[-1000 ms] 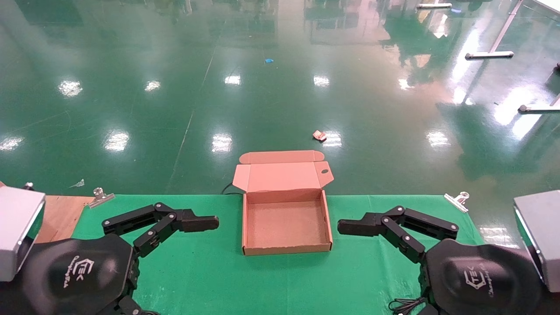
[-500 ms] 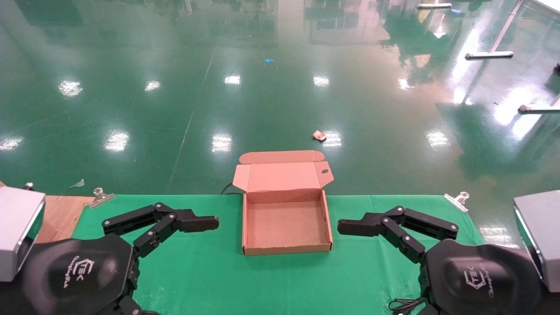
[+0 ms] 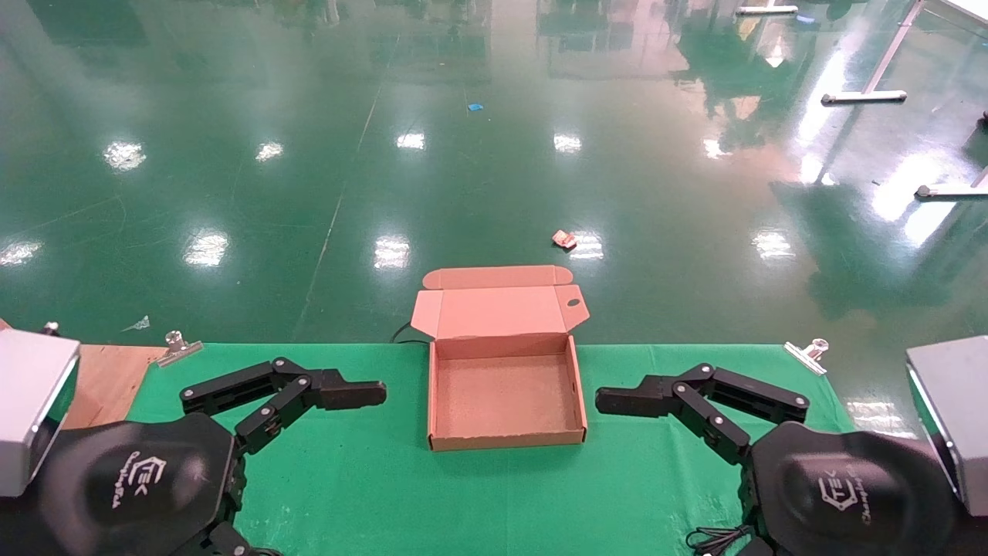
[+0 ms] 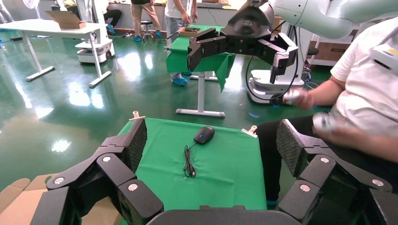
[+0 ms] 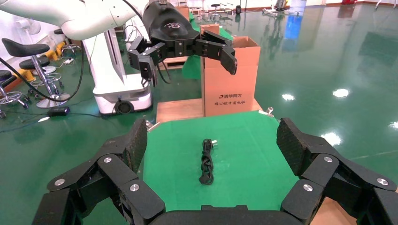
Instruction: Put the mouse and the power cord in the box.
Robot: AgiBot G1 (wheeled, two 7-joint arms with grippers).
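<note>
Box: open, empty, mid-table at far edge; lid tipped back past the edge, tuck flap on top, oval hole near its right corner.
Mouse: on the green cloth, seen only in left wrist view; thin wire trailing off it; apart from box.
Cord: twisted bundle flat on the cloth, seen only in right wrist view, plug end away from camera.
Left gripper: over the cloth left of box, fingers spread wide, holding nothing.
Right gripper: over the cloth right of box, fingers spread wide, holding nothing.
Surface: table under green cloth, clipped with metal clamps at both far corners; bare wood showing at left.
Room: glossy green floor with lamp glare, small litter bits; white table legs far right.
Wrist views: person seated beside the table; cardboard carton on a wood surface past the cloth.
</note>
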